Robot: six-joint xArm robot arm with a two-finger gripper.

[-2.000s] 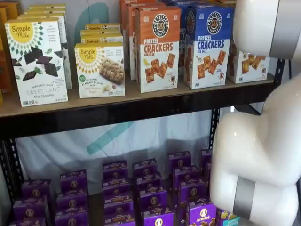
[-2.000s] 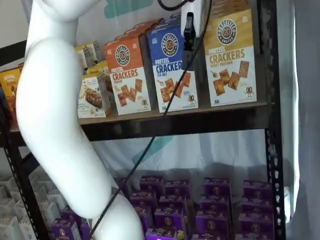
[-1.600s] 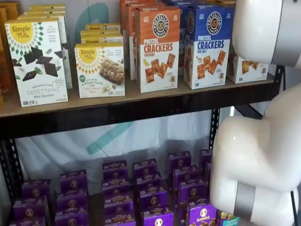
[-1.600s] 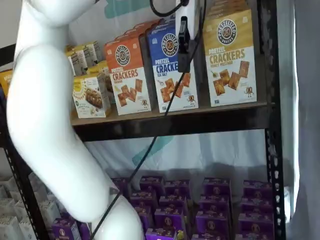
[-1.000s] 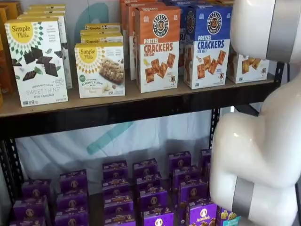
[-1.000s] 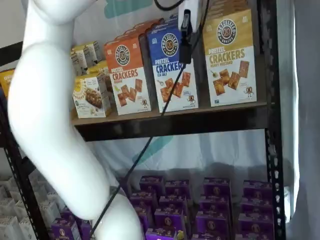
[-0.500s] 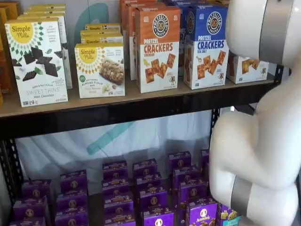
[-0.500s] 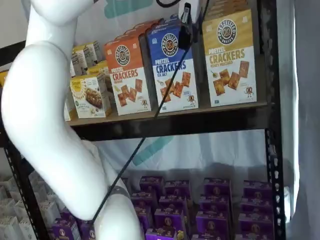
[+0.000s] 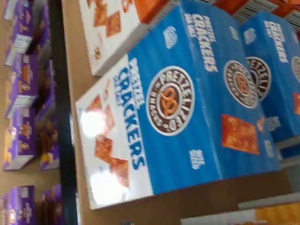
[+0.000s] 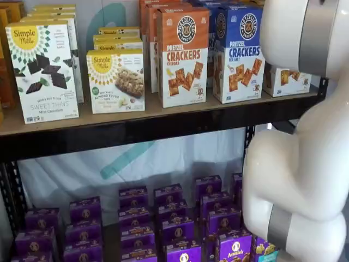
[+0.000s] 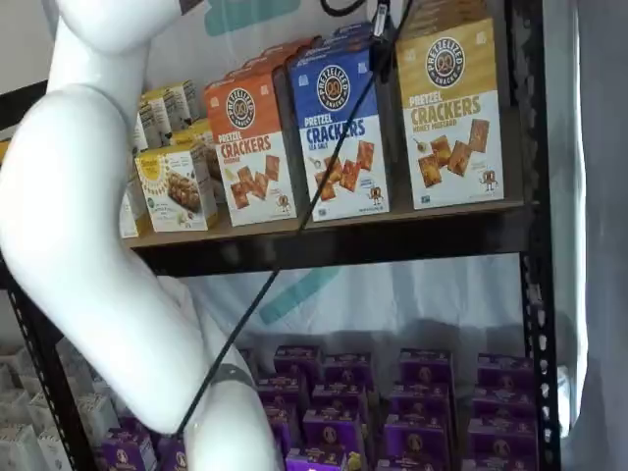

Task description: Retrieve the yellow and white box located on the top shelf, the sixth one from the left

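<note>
The yellow and white box (image 11: 451, 113) stands upright at the right end of the top shelf (image 11: 392, 224), next to the black upright. In a shelf view only its white lower part (image 10: 287, 79) shows beside my white arm. The wrist view shows just a yellow corner (image 9: 281, 216) of it. My gripper (image 11: 382, 41) shows only as black fingers hanging from the view's top edge, in front of the gap between the blue carton and the yellow box. No gap between the fingers shows.
A blue-topped cracker carton (image 11: 341, 128) and an orange-topped one (image 11: 251, 142) stand left of the yellow box. The blue carton fills the wrist view (image 9: 187, 103). White Simple Mills boxes (image 10: 44, 71) stand further left. Small purple boxes (image 10: 174, 218) fill the lower level. A cable (image 11: 294, 235) hangs from the gripper.
The gripper's fingers have risen along the blue carton toward the view's top edge. My arm's white links have shifted left.
</note>
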